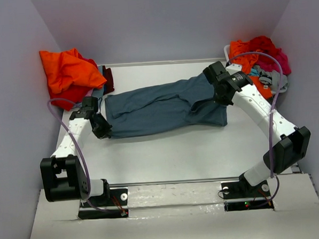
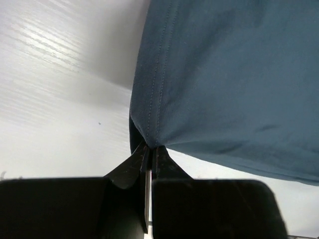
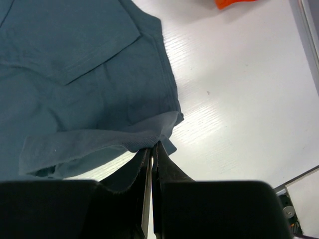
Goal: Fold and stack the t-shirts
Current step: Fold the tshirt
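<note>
A dark slate-blue t-shirt (image 1: 159, 109) lies stretched across the middle of the white table. My left gripper (image 1: 102, 130) is shut on its hemmed near-left corner (image 2: 149, 134) and holds it off the table. My right gripper (image 1: 218, 89) is shut on the shirt's ribbed collar edge (image 3: 149, 137) at the right end, lifted high, with a sleeve folded over beneath. A bright orange shirt (image 1: 66, 71) lies bunched at the back left. A heap of orange, red, magenta, teal and grey shirts (image 1: 261, 60) sits at the back right.
Purple-grey walls enclose the table on three sides. A dark red cloth (image 1: 108, 79) lies under the orange one at the back left. Bare white tabletop (image 1: 177, 156) spreads between the shirt and the arm bases.
</note>
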`<control>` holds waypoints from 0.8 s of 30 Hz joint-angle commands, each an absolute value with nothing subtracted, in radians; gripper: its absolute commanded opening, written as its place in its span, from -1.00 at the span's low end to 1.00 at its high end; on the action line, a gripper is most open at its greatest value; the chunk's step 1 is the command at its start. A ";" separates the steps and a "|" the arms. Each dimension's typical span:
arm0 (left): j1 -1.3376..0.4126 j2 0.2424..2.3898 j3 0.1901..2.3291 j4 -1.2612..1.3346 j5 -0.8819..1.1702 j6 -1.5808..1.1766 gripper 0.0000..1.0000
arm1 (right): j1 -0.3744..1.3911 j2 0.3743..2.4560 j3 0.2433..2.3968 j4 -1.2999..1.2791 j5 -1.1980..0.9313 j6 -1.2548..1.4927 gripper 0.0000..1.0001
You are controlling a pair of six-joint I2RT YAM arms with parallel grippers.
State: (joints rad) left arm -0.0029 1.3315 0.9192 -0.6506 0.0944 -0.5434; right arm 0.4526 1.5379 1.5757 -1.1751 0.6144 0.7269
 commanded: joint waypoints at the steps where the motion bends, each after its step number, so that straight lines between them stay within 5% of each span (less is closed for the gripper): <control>1: 0.021 1.296 0.965 -0.683 0.055 -0.535 -0.89 | 0.449 1.477 1.597 -1.213 0.721 0.791 -0.86; 24: 0.109 1.449 1.117 -0.612 0.067 -0.540 -0.89 | 0.411 1.522 1.634 -1.138 0.746 0.742 -0.86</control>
